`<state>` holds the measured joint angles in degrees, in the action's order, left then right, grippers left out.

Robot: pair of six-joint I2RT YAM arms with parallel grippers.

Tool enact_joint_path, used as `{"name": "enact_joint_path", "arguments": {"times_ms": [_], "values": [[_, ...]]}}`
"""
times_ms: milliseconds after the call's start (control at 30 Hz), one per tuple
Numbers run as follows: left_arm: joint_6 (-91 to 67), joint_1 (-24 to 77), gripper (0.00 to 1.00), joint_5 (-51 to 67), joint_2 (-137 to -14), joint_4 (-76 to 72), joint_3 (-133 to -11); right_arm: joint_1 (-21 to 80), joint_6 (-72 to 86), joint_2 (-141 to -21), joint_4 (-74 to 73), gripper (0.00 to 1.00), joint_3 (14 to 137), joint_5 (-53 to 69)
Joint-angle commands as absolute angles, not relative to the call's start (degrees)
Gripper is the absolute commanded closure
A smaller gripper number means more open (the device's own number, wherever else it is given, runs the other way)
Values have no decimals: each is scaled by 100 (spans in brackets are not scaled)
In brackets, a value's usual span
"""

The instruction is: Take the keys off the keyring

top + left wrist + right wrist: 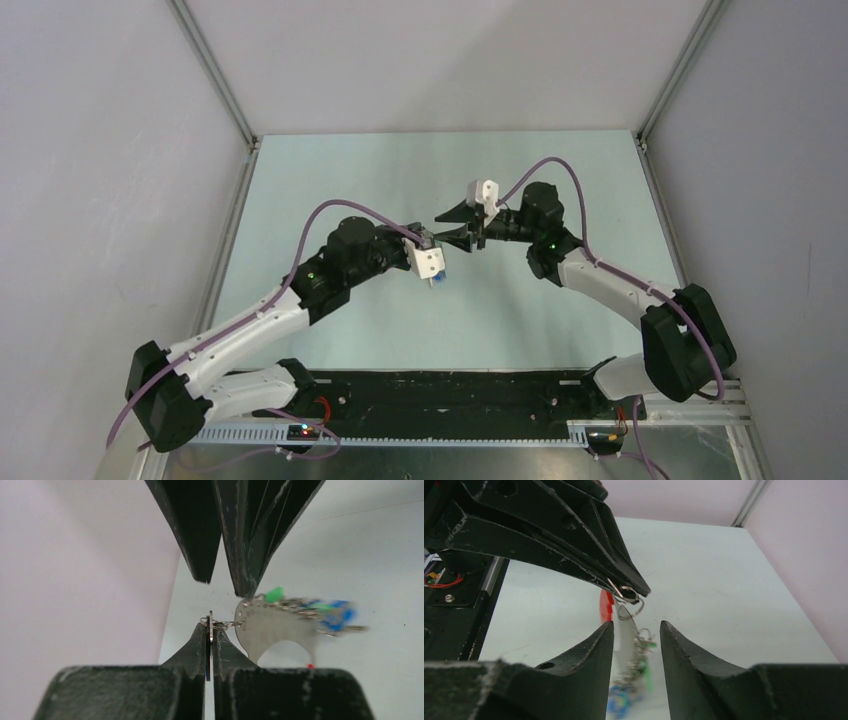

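My left gripper [211, 625] is shut on a thin flat key seen edge-on, held above the table. A small silver split ring [225, 625] passes through that key. From it hang a silver metal plate [272, 627] and the blurred keys [320, 611] with green and blue tags. A bit of the red keyring [606, 605] shows behind the plate; the rest is hidden. My right gripper [636, 625] is open, tip to tip with the left gripper [636, 589]. The keys [639, 665] dangle in the gap beyond its fingers. In the top view both grippers [447, 226] meet mid-table.
The pale table [400, 170] is boxed in by white walls on three sides. A black base rail [440, 395] runs along the near edge. Purple cables loop over both arms.
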<state>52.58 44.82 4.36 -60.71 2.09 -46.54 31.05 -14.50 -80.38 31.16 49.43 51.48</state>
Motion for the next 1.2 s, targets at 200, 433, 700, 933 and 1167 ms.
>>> {"name": "enact_joint_path", "arguments": {"times_ms": [200,433,700,933,1167], "values": [[6517,4446,100,836,-5640,-187,-4391,3333,-1726,-8174,3333,64,5188,4827],[7008,4445,100,705,-5573,-143,-4389,3333,-1609,-8190,3453,65,5187,4898],[7100,4447,100,886,-5556,-46,-4707,3407,-1619,-8224,3524,66,5190,4847],[7262,4452,100,1192,-5567,-36,-4900,3466,-1613,-8162,3499,66,5191,4872],[7422,4493,100,1298,-5555,141,-5064,3360,-1181,-8114,3748,66,5191,5288]]}}
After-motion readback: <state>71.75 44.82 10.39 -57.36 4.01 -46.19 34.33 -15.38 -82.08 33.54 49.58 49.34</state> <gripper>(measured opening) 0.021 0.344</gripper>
